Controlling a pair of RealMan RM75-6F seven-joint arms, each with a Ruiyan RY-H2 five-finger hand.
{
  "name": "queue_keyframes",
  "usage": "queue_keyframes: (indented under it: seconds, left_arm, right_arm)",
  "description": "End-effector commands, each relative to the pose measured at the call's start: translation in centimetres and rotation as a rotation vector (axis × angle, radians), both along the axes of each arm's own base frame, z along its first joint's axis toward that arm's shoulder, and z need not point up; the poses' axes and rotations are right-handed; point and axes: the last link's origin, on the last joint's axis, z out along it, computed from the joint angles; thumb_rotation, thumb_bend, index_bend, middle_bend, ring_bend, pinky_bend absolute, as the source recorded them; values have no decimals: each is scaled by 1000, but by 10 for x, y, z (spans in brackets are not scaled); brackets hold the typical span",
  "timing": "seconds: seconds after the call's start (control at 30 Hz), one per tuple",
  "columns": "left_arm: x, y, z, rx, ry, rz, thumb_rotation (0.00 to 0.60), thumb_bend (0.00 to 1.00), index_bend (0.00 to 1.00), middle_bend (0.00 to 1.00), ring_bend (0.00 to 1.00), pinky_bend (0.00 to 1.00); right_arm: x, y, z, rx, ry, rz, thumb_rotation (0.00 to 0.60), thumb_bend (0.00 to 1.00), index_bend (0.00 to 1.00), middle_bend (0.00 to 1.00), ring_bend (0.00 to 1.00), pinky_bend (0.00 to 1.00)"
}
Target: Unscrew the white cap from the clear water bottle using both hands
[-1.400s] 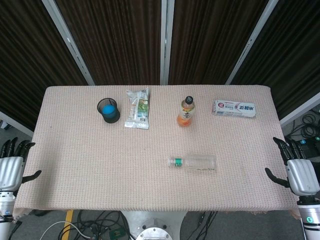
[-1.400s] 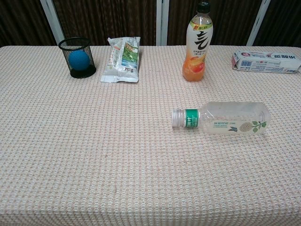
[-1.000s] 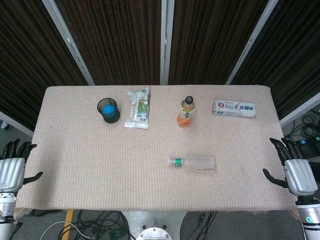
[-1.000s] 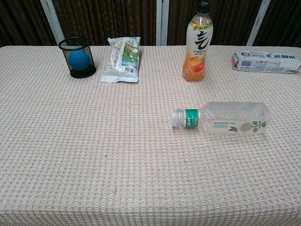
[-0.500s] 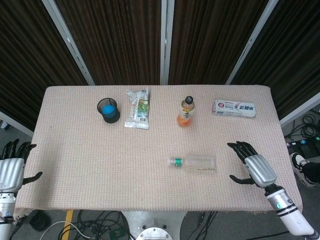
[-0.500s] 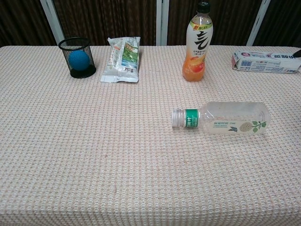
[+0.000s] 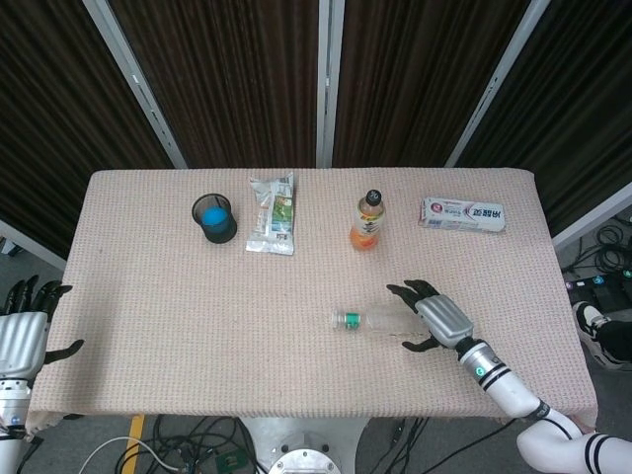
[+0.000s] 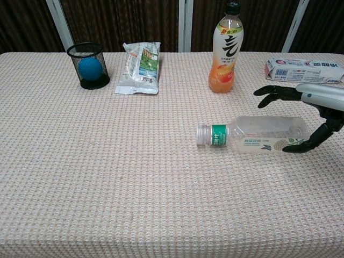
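Observation:
The clear water bottle (image 7: 387, 320) (image 8: 260, 134) lies on its side on the table, its white cap (image 7: 339, 318) (image 8: 202, 134) pointing toward the robot's left, a green band behind the cap. My right hand (image 7: 434, 316) (image 8: 306, 107) hovers over the bottle's base end with fingers spread wide, the thumb curling under near the label; it holds nothing. My left hand (image 7: 22, 331) stays off the table's left edge, fingers apart and empty; the chest view does not show it.
At the back stand a black mesh cup with a blue ball (image 7: 214, 218) (image 8: 89, 65), a snack packet (image 7: 273, 214) (image 8: 140, 68), an orange drink bottle (image 7: 367, 221) (image 8: 226, 48) and a toothpaste box (image 7: 462, 213) (image 8: 303, 70). The woven tablecloth (image 7: 178, 316) covers the table.
My right hand has swept in from the table's right edge to the base end of the water bottle. The left hand and the bottle have not moved.

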Motion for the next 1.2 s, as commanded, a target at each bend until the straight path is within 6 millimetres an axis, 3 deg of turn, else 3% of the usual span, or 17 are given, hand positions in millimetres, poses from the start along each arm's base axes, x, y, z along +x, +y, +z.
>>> queue_keyframes:
  seconds: [0.03, 0.3, 0.43, 0.57, 0.83, 0.97, 1.2]
  left_arm:
    - [-1, 0, -1, -2, -3, 3, 600, 97, 197, 156, 24, 13]
    - [-2, 1, 0, -4, -1, 0, 600, 98, 197, 156, 24, 13]
    - [1, 5, 1, -12, -10, -25, 600, 98, 197, 156, 24, 13]
    - [11, 16, 4, -6, -55, -105, 600, 97, 197, 156, 24, 16]
    - [53, 59, -3, -90, -232, -332, 600, 93, 203, 163, 24, 24]
    - [81, 81, -16, -139, -269, -430, 600, 93, 203, 163, 24, 27]
    - [117, 104, -41, -202, -329, -522, 600, 92, 195, 163, 24, 30]
  right_arm:
    - [0, -2, -8, 4, 19, 10, 600, 92, 26, 182, 31, 79]
    - [-2, -5, -20, -6, 33, 3, 600, 146, 197, 269, 133, 180]
    - [1, -7, -25, -23, 24, 16, 600, 348, 405, 372, 264, 344]
    - [13, -15, -16, -77, -66, 39, 600, 464, 580, 424, 365, 482]
    - [47, -28, -7, -91, -346, 84, 600, 508, 633, 455, 389, 502]
    - [71, -34, -12, -52, -494, 103, 600, 530, 643, 460, 394, 503]
    - [103, -43, -26, 6, -606, 118, 600, 582, 652, 470, 406, 503]
